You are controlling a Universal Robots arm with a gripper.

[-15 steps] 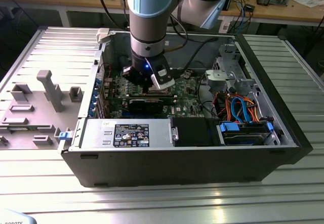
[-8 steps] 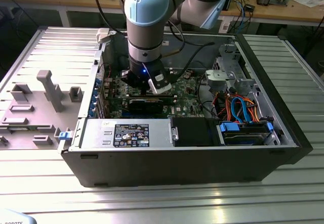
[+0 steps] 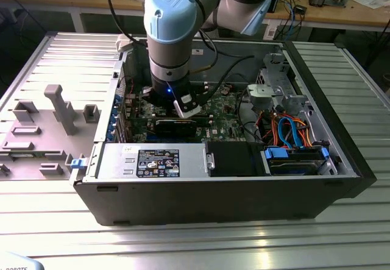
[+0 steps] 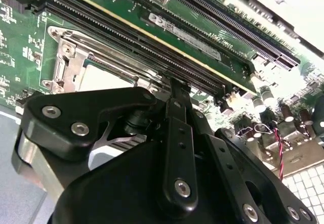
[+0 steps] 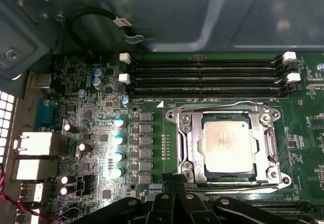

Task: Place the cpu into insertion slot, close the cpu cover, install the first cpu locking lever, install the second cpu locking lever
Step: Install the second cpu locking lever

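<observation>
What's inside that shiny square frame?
The grey cpu sits inside the cover, which lies flat around it. The slot underneath is hidden by the chip. The gripper is beside one edge.

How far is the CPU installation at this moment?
Done: in the first wrist view the cpu lies in the insertion slot, and the cpu cover looks closed, framing it. In hand: the gripper is low at the socket's edge, where a thin lever runs. Left: whether either locking lever is latched cannot be told.
</observation>
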